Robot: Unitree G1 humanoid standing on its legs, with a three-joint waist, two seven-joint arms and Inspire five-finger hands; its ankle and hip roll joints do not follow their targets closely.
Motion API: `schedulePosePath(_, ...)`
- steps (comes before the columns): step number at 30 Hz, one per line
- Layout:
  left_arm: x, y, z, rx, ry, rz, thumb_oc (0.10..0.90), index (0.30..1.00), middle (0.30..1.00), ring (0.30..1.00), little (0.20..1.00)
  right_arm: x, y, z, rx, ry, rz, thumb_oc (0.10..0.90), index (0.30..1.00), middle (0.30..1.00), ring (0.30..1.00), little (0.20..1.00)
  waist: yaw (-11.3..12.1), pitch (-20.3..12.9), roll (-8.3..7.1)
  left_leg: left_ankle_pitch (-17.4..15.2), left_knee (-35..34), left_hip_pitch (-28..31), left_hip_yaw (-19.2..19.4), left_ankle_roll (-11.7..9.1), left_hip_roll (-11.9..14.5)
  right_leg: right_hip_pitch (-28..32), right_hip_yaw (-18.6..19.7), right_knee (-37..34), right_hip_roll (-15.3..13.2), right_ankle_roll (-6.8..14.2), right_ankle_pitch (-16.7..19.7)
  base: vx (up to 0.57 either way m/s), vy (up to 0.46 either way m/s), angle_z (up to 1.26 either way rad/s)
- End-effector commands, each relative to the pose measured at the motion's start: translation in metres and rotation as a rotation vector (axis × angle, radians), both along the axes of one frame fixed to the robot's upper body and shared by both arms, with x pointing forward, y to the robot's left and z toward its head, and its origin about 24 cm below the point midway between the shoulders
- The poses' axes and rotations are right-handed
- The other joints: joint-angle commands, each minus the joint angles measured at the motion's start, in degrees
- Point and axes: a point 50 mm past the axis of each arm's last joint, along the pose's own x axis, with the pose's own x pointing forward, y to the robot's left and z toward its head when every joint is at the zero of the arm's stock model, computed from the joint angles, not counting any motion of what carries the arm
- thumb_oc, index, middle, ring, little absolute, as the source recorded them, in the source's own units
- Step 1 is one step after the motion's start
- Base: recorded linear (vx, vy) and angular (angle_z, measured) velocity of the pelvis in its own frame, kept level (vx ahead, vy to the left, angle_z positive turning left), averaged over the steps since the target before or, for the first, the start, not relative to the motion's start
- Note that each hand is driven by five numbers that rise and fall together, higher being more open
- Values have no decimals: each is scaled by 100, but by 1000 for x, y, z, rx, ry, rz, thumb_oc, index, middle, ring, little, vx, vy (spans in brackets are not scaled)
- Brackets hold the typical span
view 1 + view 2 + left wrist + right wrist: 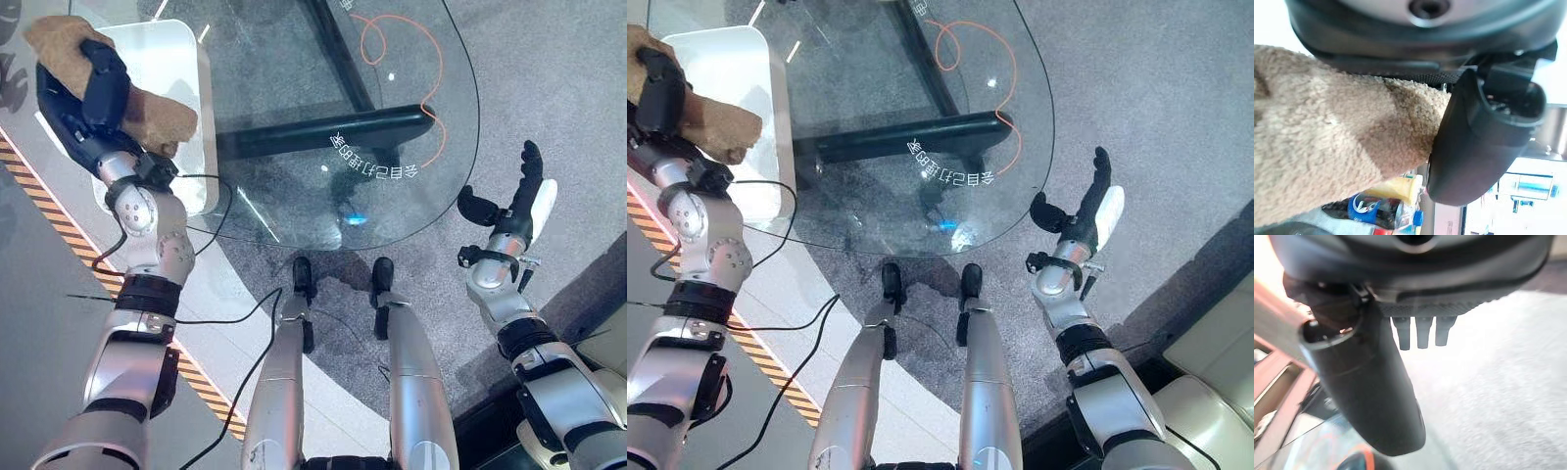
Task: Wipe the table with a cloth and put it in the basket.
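Glass worktop: round, lying at 12 o'clock over grey carpet
White basket: sitting at 10 o'clock against the worktop's left edge
Tan fleecy cloth: hanging over the basket, being gripped by the left hand, thumb and fingers curling round it
Right hand: hovering at 3 o'clock beside the worktop's rim, fingers lying straight, holding nothing

Silver-grey jointed arms end in each dark hand.
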Motion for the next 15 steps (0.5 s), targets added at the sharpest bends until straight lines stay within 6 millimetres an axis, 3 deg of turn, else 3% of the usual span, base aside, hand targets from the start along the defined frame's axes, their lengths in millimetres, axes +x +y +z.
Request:
schedulePosePath(1, -30, 21, 82, 129, -287, 146, 100, 300, 300, 300, 200, -4, -21, 25, 16, -157, -60, 800, 900, 900, 900, 900, -1, -167, 29, -780, 532, 104, 367, 186, -237, 268, -124, -301, 342, 40, -268, -4, -12, -4)
schedulePosePath(15, -19, 42, 86, 205, -56, 381, 100, 300, 300, 300, 200, -10, -47, -3, 40, 11, -142, 800, 900, 900, 900, 900, -46, -167, 18, -782, 621, 52, 390, 175, -177, 242, -119, -254, 367, 24, -271, -1, -1, -1)
